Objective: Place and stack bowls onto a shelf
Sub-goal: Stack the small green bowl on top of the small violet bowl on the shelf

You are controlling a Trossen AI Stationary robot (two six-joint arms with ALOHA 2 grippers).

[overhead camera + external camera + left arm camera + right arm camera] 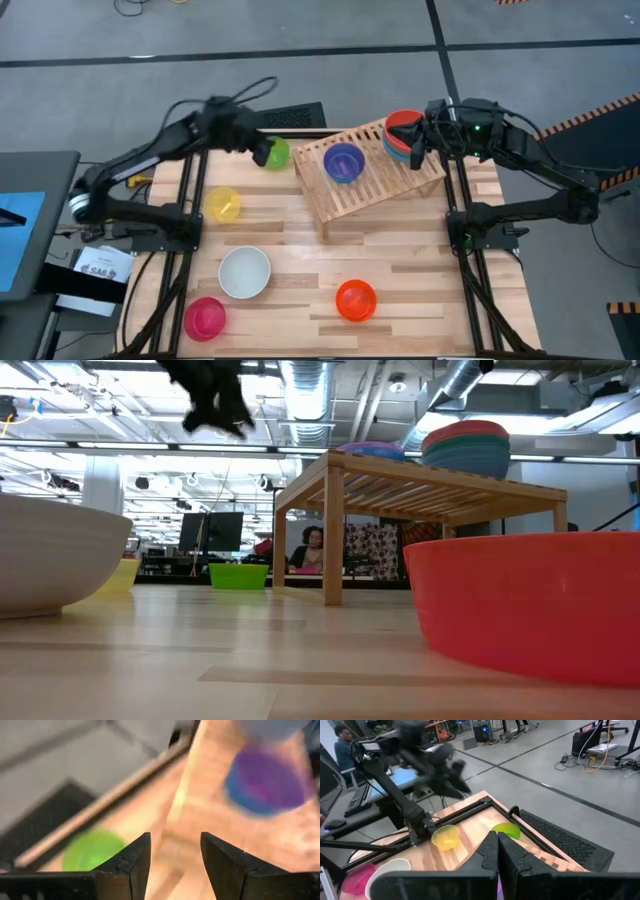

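A slatted wooden shelf (375,178) stands at the table's far right. On it rest a blue bowl (343,162) and a stack of bowls with a red one on top (401,132). My left gripper (262,153) hangs open above the table's far edge, next to a green bowl (279,153) that sits on the table; nothing is between its fingers (134,862). My right gripper (497,854) is shut and empty, held over the stack. Yellow (222,205), white (244,272), pink (204,317) and orange (355,300) bowls sit loose on the table.
Black frame rails (190,215) run along both sides of the table. A dark mat (560,837) lies beyond the far edge. Bare wood lies in front of the shelf at mid-table. A person (308,548) sits in the room behind, and another (342,747) sits off to the left.
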